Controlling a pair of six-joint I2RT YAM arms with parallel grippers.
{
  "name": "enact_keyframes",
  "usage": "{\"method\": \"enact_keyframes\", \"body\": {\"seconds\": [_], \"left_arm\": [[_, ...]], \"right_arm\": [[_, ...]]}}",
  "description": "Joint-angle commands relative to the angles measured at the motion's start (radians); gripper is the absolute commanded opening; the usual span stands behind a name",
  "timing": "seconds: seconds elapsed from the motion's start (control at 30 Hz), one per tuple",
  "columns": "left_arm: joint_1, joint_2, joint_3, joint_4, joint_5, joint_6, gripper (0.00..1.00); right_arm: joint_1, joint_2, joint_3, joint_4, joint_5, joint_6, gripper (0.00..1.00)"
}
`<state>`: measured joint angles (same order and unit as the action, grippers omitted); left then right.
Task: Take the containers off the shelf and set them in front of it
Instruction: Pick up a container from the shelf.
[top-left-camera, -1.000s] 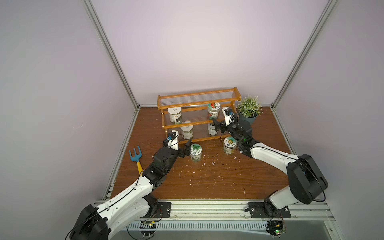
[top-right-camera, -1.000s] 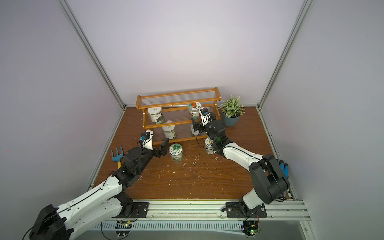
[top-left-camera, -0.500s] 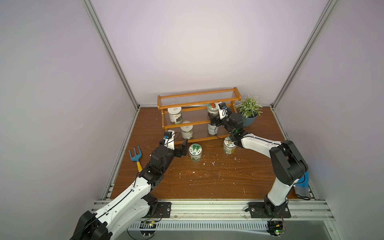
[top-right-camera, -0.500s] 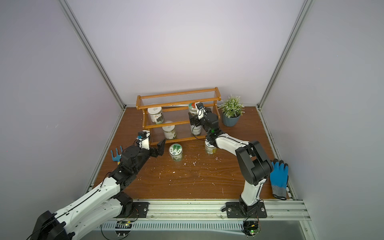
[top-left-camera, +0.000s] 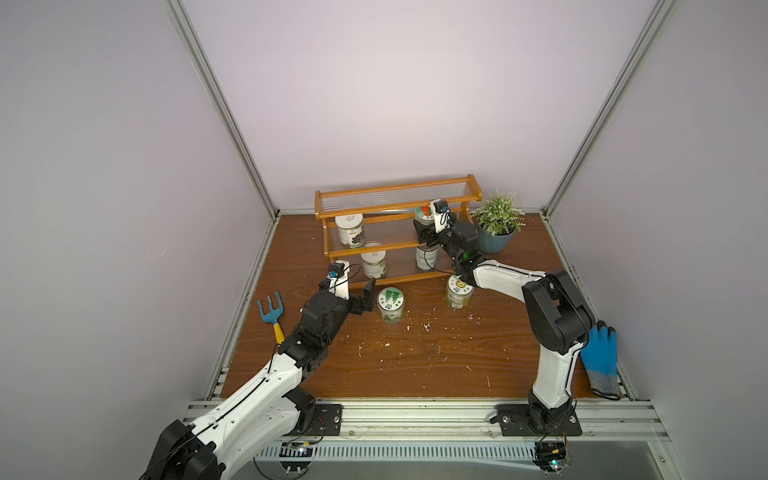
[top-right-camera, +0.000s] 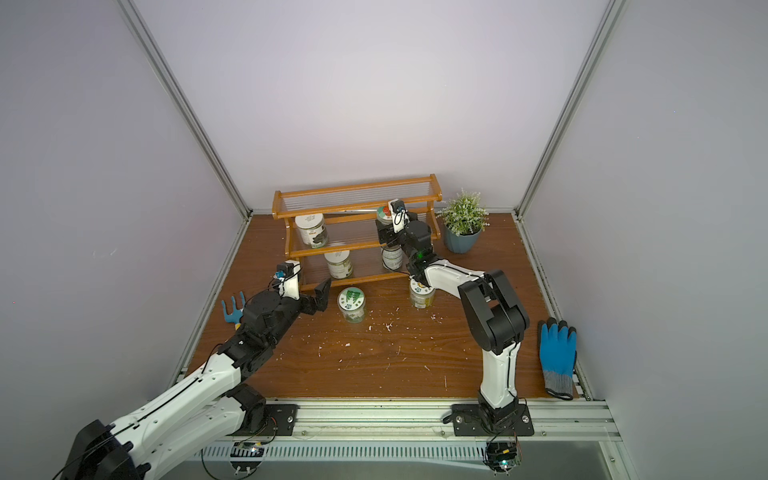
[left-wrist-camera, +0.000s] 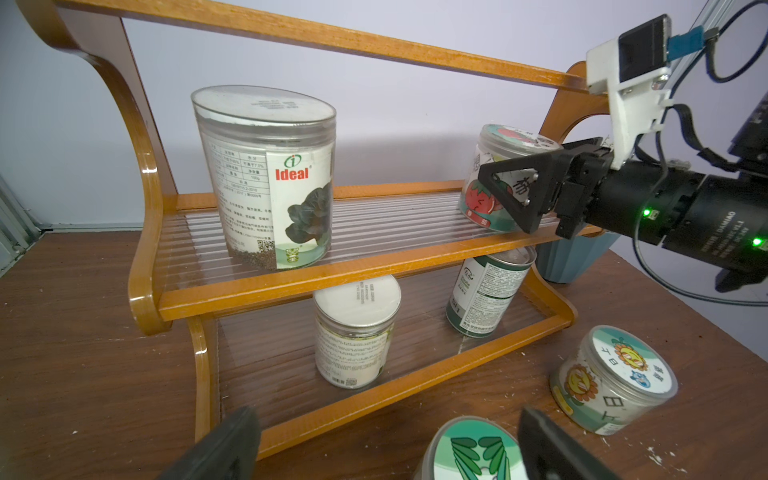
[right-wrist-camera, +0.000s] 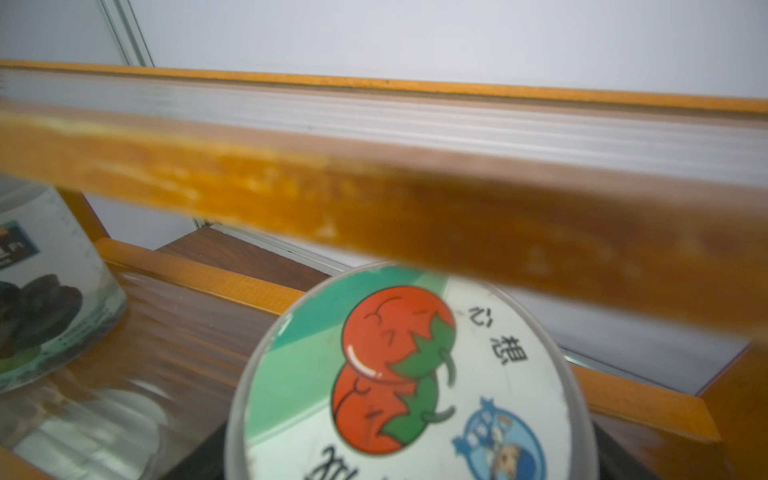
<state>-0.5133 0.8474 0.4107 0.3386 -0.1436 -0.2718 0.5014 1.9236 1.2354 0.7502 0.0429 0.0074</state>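
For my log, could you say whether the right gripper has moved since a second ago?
Yes: right gripper moved away from the plant pot into the shelf, around the red-fruit jar.

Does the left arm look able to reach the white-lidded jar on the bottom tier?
Likely yes: the open left gripper faces the white-lidded jar, only the low front rail between; the green-tree jar sits beside.

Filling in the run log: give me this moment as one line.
right pincer: around red-fruit jar on shelf middle tier, grip unconfirmed | left pincer: open, beside green-trees jar | table: green-trees jar, yellow-flower jar
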Motion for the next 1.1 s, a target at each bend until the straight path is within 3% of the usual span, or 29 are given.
{"method": "enact_keyframes", "body": {"seconds": [0.0,0.2,0.77,1.07], "left_arm": [[0.014,0.001,0.031,-0.001,-0.008,0.0,1.0],[0.015,-0.001,0.031,-0.003,-0.01,-0.001,1.0],[0.015,0.008,0.046,-0.01,-0.008,-0.003,1.0],[0.015,0.04,0.057,-0.022,-0.008,-0.008,1.0]], "right_arm": [[-0.006,-0.029,0.015,0.075,-0.011,0.023,0.84],[-0.006,-0.048,0.005,0.076,-0.016,0.02,0.67],[-0.002,-0.291,-0.185,0.056,-0.064,0.065,0.64],[0.037,-0.59,-0.463,-0.003,-0.042,0.081,0.62]]}}
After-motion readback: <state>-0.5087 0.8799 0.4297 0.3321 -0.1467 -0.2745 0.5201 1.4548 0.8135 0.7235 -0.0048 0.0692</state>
